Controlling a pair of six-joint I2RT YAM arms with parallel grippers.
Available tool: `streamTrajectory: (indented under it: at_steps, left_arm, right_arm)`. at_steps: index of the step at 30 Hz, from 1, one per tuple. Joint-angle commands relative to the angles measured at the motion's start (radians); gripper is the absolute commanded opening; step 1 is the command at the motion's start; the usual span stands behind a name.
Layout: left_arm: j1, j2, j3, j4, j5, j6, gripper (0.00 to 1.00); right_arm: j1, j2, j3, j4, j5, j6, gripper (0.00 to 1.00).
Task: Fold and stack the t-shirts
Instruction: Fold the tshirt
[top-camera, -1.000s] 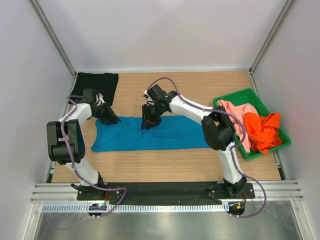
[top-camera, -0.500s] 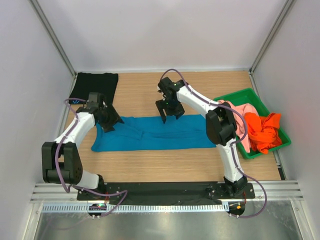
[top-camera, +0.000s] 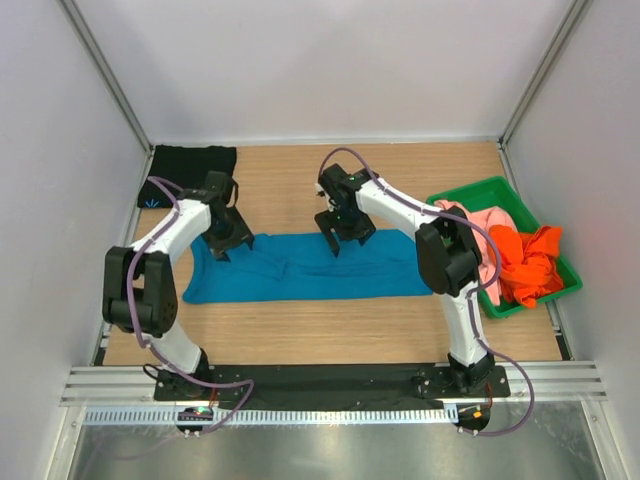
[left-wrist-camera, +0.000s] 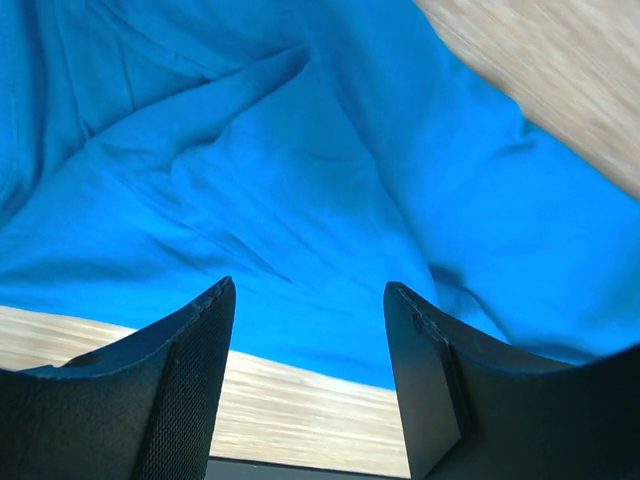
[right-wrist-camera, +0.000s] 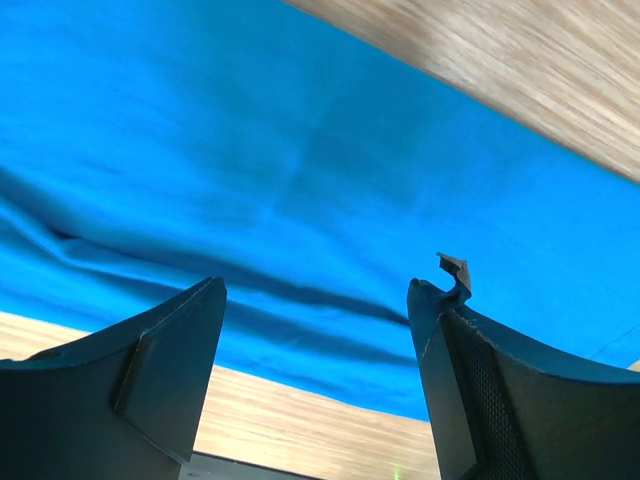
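Observation:
A teal-blue t-shirt (top-camera: 305, 267) lies folded into a long band across the middle of the table. My left gripper (top-camera: 222, 243) hangs open over its left end, nothing between its fingers (left-wrist-camera: 190, 380); the blue cloth (left-wrist-camera: 300, 180) fills that wrist view. Over the band's upper edge near the middle, my right gripper (top-camera: 343, 236) is open and empty, blue cloth (right-wrist-camera: 300, 170) below its fingers (right-wrist-camera: 470, 380). A folded black t-shirt (top-camera: 190, 172) with a small light-blue mark lies at the back left. The pink t-shirt (top-camera: 475, 228) and orange t-shirt (top-camera: 525, 262) sit crumpled in the tray.
The green plastic tray (top-camera: 478, 190) stands at the right edge of the table. Grey walls close in the left, back and right sides. Bare wood (top-camera: 300, 330) shows between the blue shirt and the arm bases.
Both grippers have let go of the blue shirt's upper edge and opened. The right one sank and shifted right; the left one moved right and back along the shirt's left end.

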Motion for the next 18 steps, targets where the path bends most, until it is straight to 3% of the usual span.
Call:
streamTrajectory:
  at_steps: [1,9,13,18]
  left_arm:
    - [-0.044,0.087,0.081,-0.090,-0.095,-0.024,0.63]
    - [-0.071,0.279,0.128,-0.066,-0.121,-0.036,0.63]
    - [-0.110,0.385,0.207,-0.072,-0.169,0.045,0.64]
    - [-0.159,0.488,0.285,-0.063,-0.128,0.056,0.64]
  right_arm:
    - [-0.015,-0.041,-0.033,0.051,0.019,-0.025,0.80]
    - [-0.039,-0.016,-0.139,0.101,0.049,-0.013,0.80]
    - [-0.052,-0.034,-0.264,0.141,0.049,0.009,0.81]
    - [-0.050,-0.114,-0.442,0.175,0.024,0.096,0.81]
